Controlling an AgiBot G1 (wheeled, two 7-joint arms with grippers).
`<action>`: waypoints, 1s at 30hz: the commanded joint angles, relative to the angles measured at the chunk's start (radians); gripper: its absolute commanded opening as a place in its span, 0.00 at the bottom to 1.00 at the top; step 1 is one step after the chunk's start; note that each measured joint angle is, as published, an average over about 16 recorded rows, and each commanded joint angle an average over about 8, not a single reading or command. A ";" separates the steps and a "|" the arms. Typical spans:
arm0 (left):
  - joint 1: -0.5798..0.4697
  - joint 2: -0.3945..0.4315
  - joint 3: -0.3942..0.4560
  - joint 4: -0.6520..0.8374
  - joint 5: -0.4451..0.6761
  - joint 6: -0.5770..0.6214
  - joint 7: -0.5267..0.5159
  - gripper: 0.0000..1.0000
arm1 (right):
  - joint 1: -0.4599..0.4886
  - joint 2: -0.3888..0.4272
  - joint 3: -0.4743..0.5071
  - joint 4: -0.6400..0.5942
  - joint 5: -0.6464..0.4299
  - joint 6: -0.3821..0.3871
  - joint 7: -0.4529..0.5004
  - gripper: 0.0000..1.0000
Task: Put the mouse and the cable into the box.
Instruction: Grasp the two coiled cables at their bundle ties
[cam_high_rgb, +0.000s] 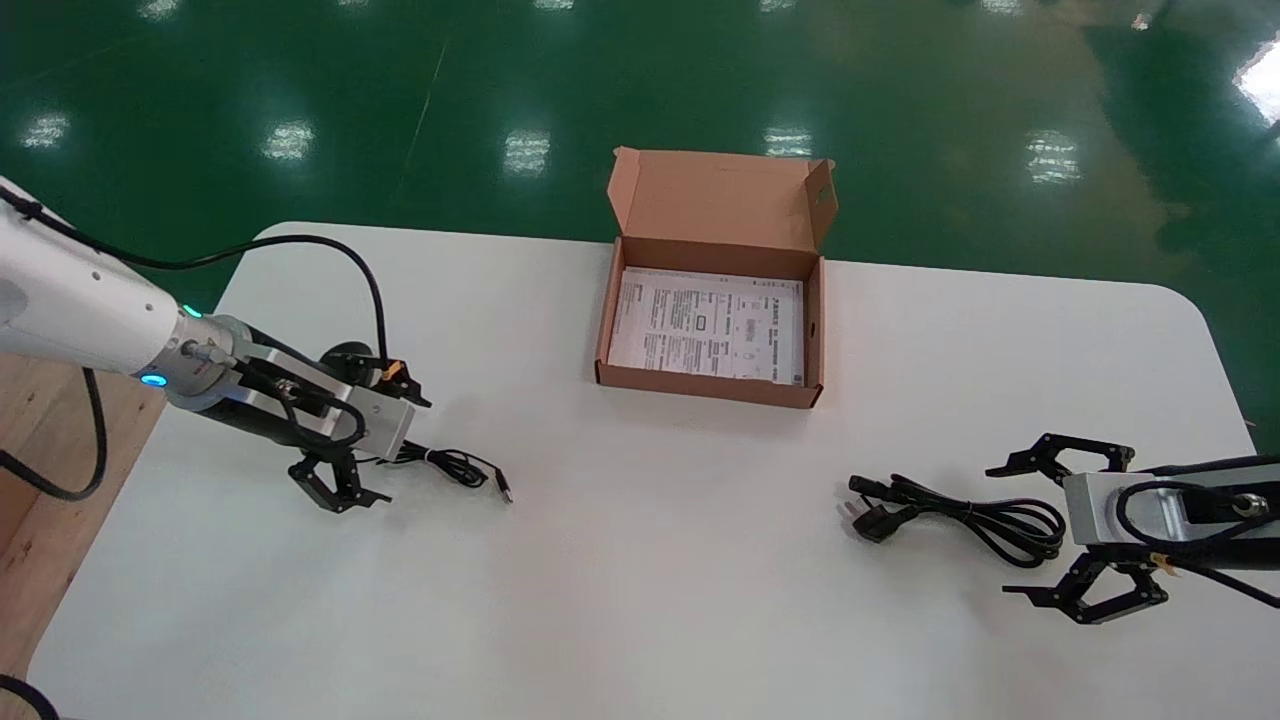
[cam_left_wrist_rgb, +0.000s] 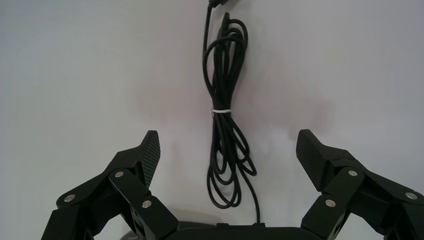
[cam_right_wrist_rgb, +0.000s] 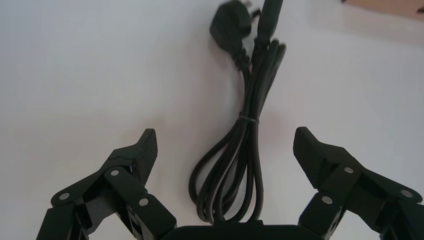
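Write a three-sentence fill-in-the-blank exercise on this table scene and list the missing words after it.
1. The printed sheet lies ___ the cardboard box.
2. The left hand and the right hand both have their fingers ___.
3. The power cord lies on the robot's ___ side of the table.
Missing words: inside; open; right.
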 joint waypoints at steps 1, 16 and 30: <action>-0.005 0.011 -0.001 0.027 -0.001 -0.009 0.019 1.00 | 0.014 -0.019 -0.006 -0.041 -0.012 0.016 -0.024 1.00; -0.005 0.030 -0.013 0.100 -0.017 -0.033 0.050 0.09 | 0.045 -0.095 0.000 -0.212 -0.009 0.072 -0.097 0.19; -0.003 0.028 -0.013 0.094 -0.018 -0.033 0.049 0.00 | 0.043 -0.089 0.001 -0.203 -0.007 0.070 -0.094 0.00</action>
